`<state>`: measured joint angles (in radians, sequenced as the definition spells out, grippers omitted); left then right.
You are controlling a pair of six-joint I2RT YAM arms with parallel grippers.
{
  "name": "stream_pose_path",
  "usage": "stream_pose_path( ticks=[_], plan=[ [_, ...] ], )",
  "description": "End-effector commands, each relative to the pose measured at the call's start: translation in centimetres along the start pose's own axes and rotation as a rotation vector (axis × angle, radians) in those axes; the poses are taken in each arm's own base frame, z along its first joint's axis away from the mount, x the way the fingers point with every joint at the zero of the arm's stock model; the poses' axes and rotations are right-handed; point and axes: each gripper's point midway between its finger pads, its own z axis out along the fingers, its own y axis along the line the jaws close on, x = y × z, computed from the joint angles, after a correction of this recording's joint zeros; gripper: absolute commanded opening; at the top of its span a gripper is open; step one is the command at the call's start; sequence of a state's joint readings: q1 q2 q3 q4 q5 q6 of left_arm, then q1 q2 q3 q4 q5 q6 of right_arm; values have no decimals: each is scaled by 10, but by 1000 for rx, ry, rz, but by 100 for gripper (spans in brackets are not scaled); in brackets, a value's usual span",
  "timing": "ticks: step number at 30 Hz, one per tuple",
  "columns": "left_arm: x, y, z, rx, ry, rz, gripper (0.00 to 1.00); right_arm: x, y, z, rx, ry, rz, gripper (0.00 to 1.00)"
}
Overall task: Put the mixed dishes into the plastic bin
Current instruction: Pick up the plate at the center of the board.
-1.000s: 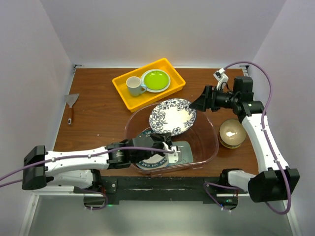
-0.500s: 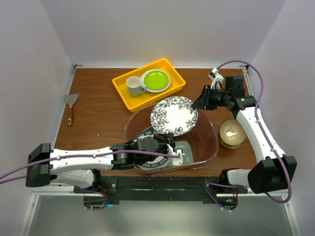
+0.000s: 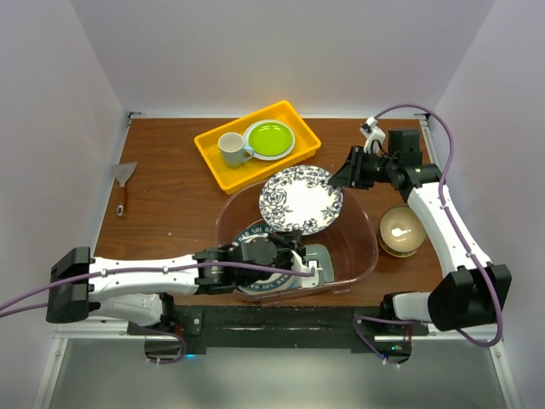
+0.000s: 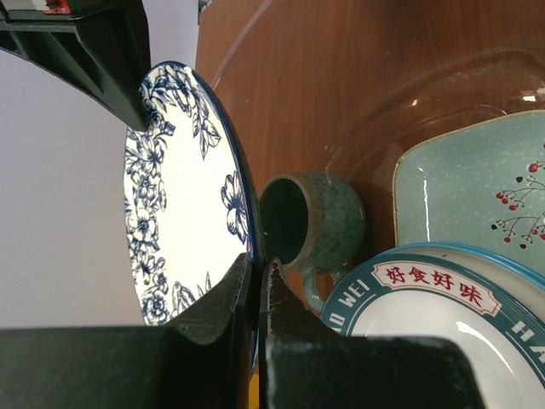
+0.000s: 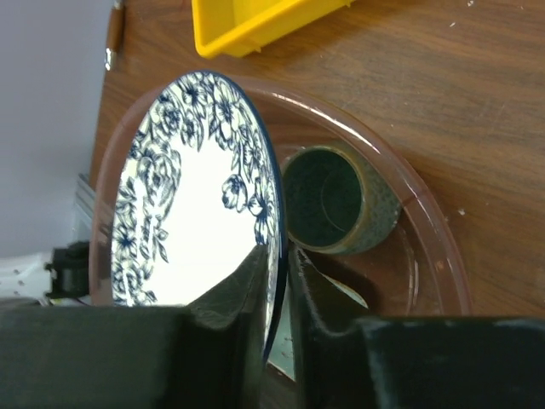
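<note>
Non-task stuff: yellow rectangular plastic tray (image 3: 243, 173) at back-centre of the brown wooden table (image 3: 170, 213), sitting skewed to the table edges. Inside it: white ceramic mug (image 3: 230, 148) on the L, upright, handle pointing R; round lime-green plate w/ white rim (image 3: 269, 139) just beside it on the R, flat, looks to touch the handle. Metal scraper w/ reddish wooden handle (image 3: 124, 186) lies flat nr the L table edge, blade twd the back, well apart from the tray. Pale plain walls (image 3: 255, 51) on 3 sides. R wrist cam catches a tray corner (image 5: 255, 21) + scraper handle (image 5: 112, 34).
</note>
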<state>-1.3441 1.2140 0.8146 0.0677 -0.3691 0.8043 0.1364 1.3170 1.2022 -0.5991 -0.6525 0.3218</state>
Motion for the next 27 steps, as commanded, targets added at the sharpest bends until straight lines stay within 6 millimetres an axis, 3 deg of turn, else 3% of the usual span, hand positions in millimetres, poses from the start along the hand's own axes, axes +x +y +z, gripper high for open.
stream_pose_path(
  ticks=[1,6,9,10,13,18,19,20,22,23,27],
  plan=[
    [-60,89,-14,-283,-182,-60,0,8,31,-5,-139,23,-12,37],
    [-62,96,-15,-308,-174,-42,0,14,26,1,-128,42,3,41],
    [-62,95,-14,-305,-171,-37,0,13,29,1,-139,47,4,31],
    [-61,94,-14,-302,-170,-38,0,14,31,1,-150,52,6,19],
    [-59,89,-11,-288,-166,-37,0,13,34,1,-165,56,10,1],
    [-63,86,-8,-267,-180,-96,0,4,45,-8,-193,34,-28,0],
    [-63,84,-8,-254,-179,-112,5,3,47,-9,-198,30,-35,0],
    [-66,81,-8,-234,-195,-164,19,3,50,-11,-212,26,-45,0],
    [-72,83,-11,-209,-205,-218,37,1,55,-12,-241,14,-59,0],
    [-75,82,-12,-195,-218,-271,53,5,55,-11,-253,18,-52,0],
    [-87,84,-23,-144,-261,-364,76,4,65,-12,-323,13,-58,0]
  ],
)
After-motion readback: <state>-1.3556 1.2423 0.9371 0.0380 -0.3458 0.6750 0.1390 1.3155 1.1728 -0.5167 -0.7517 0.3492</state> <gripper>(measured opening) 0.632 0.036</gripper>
